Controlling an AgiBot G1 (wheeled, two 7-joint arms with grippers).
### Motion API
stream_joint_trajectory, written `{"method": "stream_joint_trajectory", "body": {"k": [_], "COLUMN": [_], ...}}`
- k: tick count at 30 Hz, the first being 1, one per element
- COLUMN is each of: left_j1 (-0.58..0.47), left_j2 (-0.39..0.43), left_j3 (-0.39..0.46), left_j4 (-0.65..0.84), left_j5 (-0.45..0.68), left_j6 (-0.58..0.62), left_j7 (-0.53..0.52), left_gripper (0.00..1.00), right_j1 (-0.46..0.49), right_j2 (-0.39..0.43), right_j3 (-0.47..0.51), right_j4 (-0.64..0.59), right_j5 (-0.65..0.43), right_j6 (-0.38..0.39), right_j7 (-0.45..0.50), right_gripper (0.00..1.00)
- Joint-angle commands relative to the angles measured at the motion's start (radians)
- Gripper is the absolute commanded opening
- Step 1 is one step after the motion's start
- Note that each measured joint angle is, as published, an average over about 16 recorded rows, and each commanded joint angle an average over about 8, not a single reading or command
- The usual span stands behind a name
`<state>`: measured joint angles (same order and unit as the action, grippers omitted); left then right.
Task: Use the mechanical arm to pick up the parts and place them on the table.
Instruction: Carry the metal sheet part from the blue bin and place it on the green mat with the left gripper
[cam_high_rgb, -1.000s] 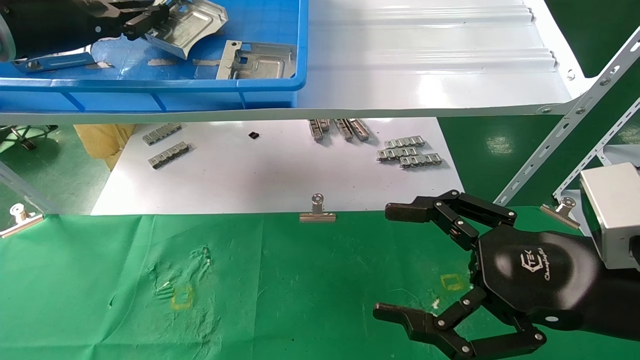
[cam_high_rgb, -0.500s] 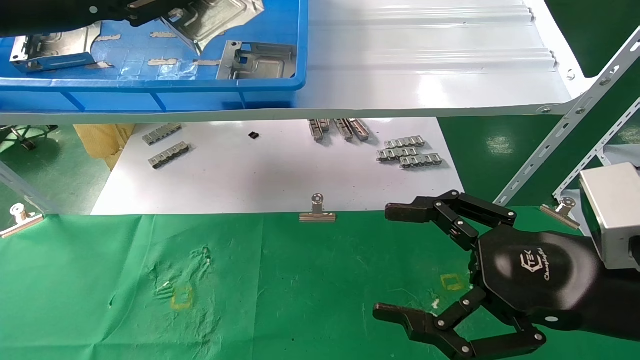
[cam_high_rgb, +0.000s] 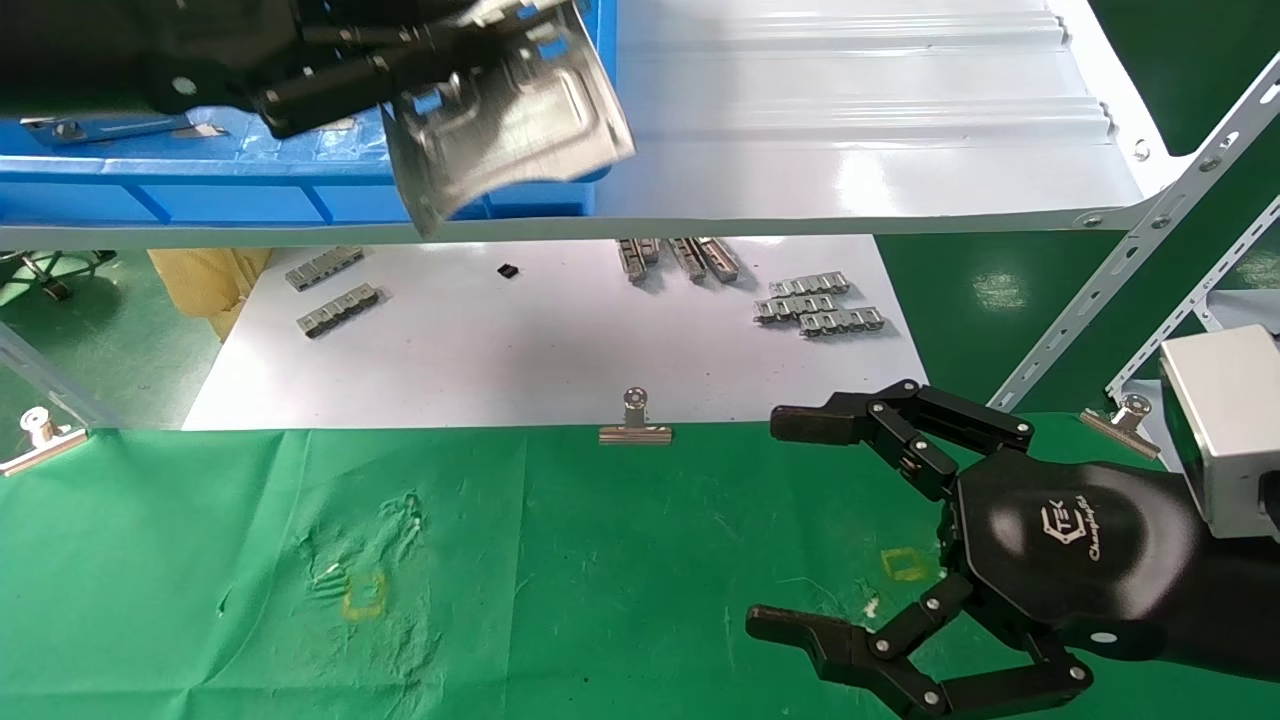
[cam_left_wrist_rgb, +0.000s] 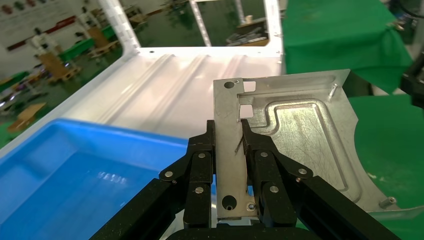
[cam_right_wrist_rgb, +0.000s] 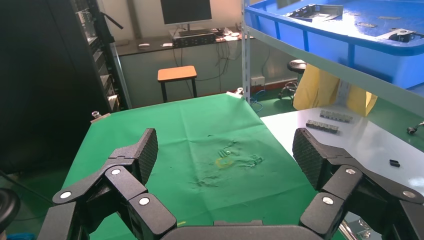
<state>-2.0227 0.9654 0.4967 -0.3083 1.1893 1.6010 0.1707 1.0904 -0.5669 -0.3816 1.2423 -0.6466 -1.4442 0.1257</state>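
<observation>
My left gripper (cam_high_rgb: 450, 70) is shut on a silver bracket (cam_high_rgb: 510, 130) and holds it in the air over the front right corner of the blue bin (cam_high_rgb: 300, 185). In the left wrist view the fingers (cam_left_wrist_rgb: 202, 160) pinch the bracket's perforated flange, and the embossed plate (cam_left_wrist_rgb: 300, 135) hangs beyond them. Another bracket (cam_high_rgb: 100, 128) lies in the bin, mostly hidden by the arm. My right gripper (cam_high_rgb: 780, 525) is open and empty, high over the green cloth table (cam_high_rgb: 600, 560) at the right. It is also open in its own view (cam_right_wrist_rgb: 226, 150).
The bin stands on a glossy white shelf (cam_high_rgb: 850, 150). Below it a white board (cam_high_rgb: 550, 350) carries grey toothed strips (cam_high_rgb: 820, 305). A binder clip (cam_high_rgb: 635, 425) grips the cloth's far edge. Yellow squares (cam_high_rgb: 363, 595) (cam_high_rgb: 905, 563) mark the cloth. Shelf uprights (cam_high_rgb: 1130, 260) stand at the right.
My left gripper has lifted the bracket out of the blue bin and brought it right and back toward me, over the bin's front edge. The right arm has not moved.
</observation>
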Motion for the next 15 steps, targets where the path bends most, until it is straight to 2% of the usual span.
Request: {"method": "stream_joint_trajectory", "body": {"k": [1,9,15], "left_j1": [0.024,0.218,0.295], "left_j2": [-0.003,-0.175,-0.273], "left_j3": [0.008,0.131,0.245], "left_j4": [-0.057,-0.448,-0.526], "left_j5": [-0.022,-0.270,-0.284], "left_j6": [0.010,0.001,-0.009], "left_j7": [0.000,-0.044,0.019], "left_gripper": [0.00,0.00,0.00], "right_j1": [0.000,0.000,0.000], "right_j2": [0.000,0.000,0.000], "right_j3": [0.000,0.000,0.000], "right_j4": [0.000,0.000,0.000], "right_j5": [0.000,0.000,0.000], "right_j6": [0.000,0.000,0.000], "right_j7": [0.000,0.000,0.000], "right_gripper": [1.00,1.00,1.00]}}
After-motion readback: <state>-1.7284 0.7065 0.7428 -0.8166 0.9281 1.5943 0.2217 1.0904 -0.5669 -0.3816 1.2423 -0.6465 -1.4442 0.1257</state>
